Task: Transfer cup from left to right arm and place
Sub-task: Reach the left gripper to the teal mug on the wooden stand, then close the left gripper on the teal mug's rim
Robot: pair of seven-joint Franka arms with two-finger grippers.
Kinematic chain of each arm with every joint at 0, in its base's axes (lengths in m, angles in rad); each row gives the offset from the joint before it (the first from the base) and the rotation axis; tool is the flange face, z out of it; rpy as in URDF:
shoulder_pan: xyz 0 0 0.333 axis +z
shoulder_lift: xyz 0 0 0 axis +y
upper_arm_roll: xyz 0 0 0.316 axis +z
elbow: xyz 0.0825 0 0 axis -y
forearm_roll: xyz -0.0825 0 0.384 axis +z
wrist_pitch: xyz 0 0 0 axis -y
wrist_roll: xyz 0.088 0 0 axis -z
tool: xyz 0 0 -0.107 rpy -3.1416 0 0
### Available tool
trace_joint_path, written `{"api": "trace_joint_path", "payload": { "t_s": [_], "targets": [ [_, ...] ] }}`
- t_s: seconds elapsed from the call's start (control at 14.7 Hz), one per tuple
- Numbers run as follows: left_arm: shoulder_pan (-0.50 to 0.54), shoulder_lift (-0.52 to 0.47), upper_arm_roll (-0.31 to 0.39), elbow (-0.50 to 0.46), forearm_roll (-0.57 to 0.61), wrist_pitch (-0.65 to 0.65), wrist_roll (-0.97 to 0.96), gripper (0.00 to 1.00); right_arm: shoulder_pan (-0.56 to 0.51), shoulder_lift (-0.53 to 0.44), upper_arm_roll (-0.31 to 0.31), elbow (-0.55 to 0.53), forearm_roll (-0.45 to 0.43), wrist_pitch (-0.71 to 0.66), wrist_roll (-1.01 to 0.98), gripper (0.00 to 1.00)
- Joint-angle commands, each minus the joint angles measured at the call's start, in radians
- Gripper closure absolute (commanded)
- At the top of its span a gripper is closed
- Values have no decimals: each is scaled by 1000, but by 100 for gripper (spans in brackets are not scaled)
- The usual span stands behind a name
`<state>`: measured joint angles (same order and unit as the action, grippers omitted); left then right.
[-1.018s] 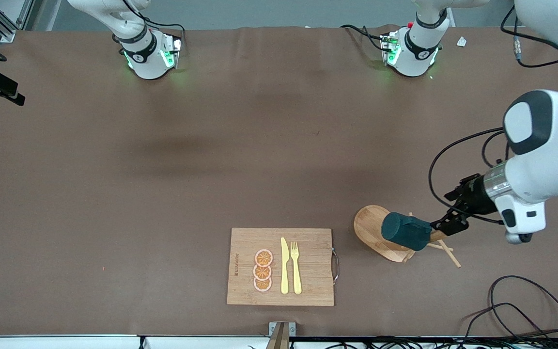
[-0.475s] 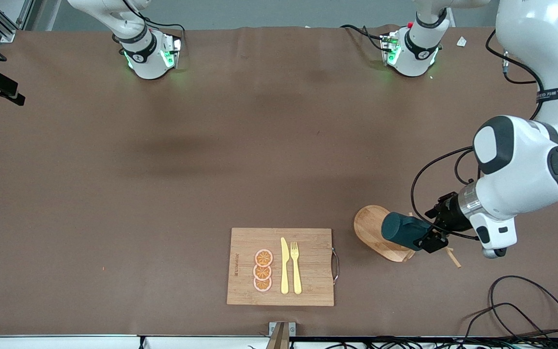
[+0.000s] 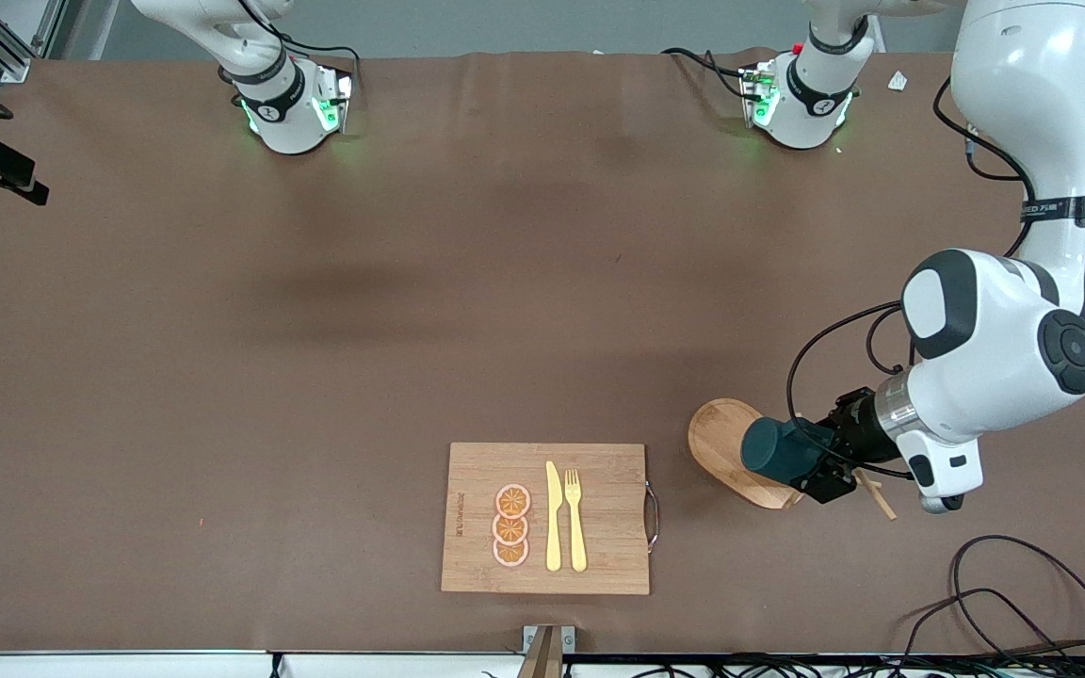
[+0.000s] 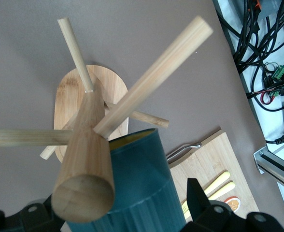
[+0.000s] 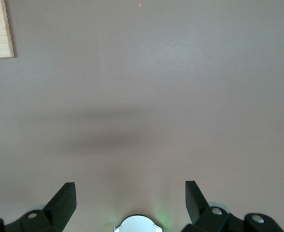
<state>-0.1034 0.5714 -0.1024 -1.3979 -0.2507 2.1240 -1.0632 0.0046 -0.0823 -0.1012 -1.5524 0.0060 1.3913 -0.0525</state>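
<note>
The dark teal ribbed cup (image 3: 776, 449) hangs on its side on a peg of the wooden peg rack (image 3: 721, 441), which stands near the left arm's end of the table. My left gripper (image 3: 814, 459) is open with its fingers on either side of the cup's bottom end. In the left wrist view the cup (image 4: 137, 186) fills the space between the fingers, with a gap showing at the visible finger (image 4: 196, 193). The rack's post (image 4: 86, 145) hides the other finger. My right gripper (image 5: 130, 191) is open and empty over bare table, at the left edge of the front view.
A wooden cutting board (image 3: 604, 556) with a yellow knife (image 3: 553, 516), a yellow fork (image 3: 575, 520) and orange slices (image 3: 511, 525) lies near the front edge, beside the rack. Loose cables (image 3: 1023, 584) lie at the left arm's corner. The rack's pegs (image 4: 151, 77) stick out around the cup.
My left arm has swung in toward the rack and its gripper has slid from beside the cup's bottom end to around it. The cup and rack have not moved.
</note>
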Motion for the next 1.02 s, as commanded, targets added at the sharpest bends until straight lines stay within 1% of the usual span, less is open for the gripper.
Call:
{"api": "trace_joint_path", "payload": {
  "t_s": [0.0,0.41,0.47,0.54,0.61,0.75,0.81,0.88,0.95],
  "targets": [
    [2,27,-5,22,-22,7,-17,0,-14,-17,11,-11,-1,-5,-10,0],
    [1,47,-19,20,-22,28,-17,1,-14,-17,11,-11,-1,-5,-10,0],
    [1,47,-19,22,-22,28,-17,5,-14,-17,11,-11,-1,-5,-10,0],
    [1,47,-20,22,-22,28,-15,16,-15,-17,11,-11,-1,-5,-10,0],
    [1,45,-20,22,-22,28,-11,31,-14,-17,11,-11,-1,-5,-10,0],
    [1,42,-20,27,-22,28,-3,51,-14,-16,11,-11,-1,-5,-10,0],
    [2,39,-22,30,-22,28,-4,58,-15,-16,11,-11,-1,-5,-10,0],
    [2,36,-22,30,-22,27,-7,60,-15,-16,11,-11,-1,-5,-10,0],
    [2,28,-36,30,-22,25,-15,61,-15,-17,11,-11,-1,-5,-10,0]
  ]
}}
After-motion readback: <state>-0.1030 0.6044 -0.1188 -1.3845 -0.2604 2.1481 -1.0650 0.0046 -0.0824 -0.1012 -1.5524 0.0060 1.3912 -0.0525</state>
